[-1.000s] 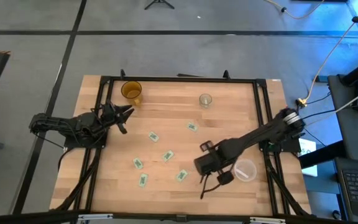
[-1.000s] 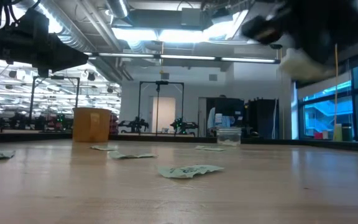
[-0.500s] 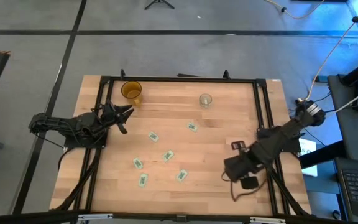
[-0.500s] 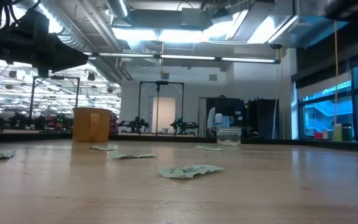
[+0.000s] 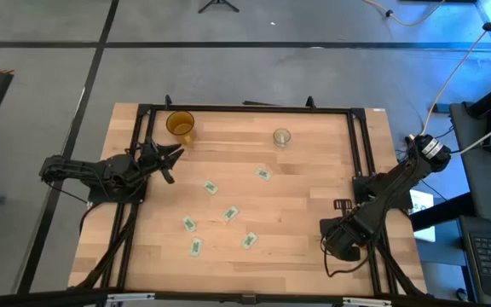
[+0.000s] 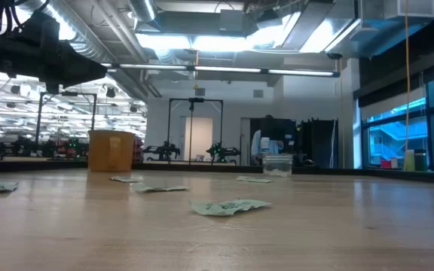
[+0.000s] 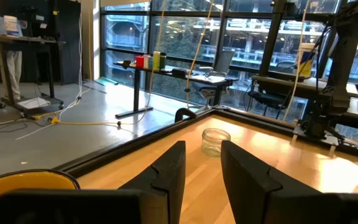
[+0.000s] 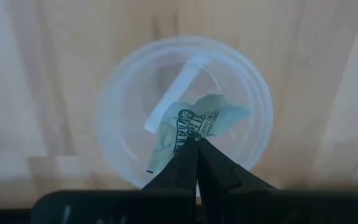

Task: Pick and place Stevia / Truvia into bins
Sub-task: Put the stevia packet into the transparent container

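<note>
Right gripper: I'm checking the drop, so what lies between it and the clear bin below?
Only the pinched packet, hanging above the clear bin from the right gripper; right wrist view.

The bench (image 5: 305,213) is pale blond wood in narrow plank strips, edged by a black frame (image 5: 245,108). At its far edge stands an amber-yellow cup (image 5: 180,124); to that cup's right is a clear glass jar (image 5: 281,136). The sachets (image 5: 230,213) scattered nearer than the cup are white with green print. The left tool (image 5: 174,153) and right tool (image 8: 196,163) are black. Under the right tool, a crumpled sachet (image 8: 197,121) shows white with dark green lettering above a clear, colourless round bin (image 8: 253,87).
</note>
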Tool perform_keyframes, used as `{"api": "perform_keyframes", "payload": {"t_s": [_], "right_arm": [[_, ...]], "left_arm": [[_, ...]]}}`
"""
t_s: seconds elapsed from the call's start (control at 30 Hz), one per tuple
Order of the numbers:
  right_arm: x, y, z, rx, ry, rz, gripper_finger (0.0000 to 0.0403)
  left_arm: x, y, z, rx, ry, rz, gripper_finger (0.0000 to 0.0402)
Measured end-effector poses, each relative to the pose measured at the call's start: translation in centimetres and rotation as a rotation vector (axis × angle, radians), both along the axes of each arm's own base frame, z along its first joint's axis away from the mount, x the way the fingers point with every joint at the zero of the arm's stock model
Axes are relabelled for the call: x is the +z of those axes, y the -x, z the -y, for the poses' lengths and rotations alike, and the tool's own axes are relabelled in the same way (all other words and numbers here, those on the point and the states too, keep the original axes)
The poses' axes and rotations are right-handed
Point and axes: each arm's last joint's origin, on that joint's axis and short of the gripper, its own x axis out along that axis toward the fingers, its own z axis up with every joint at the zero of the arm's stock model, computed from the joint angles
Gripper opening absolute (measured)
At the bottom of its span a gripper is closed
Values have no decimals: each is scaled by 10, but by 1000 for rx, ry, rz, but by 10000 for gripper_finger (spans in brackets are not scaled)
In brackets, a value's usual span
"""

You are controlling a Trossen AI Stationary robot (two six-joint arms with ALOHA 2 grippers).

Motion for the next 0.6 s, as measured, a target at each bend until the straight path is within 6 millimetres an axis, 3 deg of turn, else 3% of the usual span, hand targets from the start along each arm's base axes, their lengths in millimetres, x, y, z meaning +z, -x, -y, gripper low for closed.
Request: {"api": "perform_keyframes", "payload": {"t_s": [0.2, 0.6], "right_arm": [[-16, 3, 2, 0, -25, 1, 7], [-20, 4, 3, 4, -20, -4, 8]], "left_arm": [[0, 0, 0, -1, 0, 0, 98], [0, 0, 0, -1, 0, 1, 98]]}}
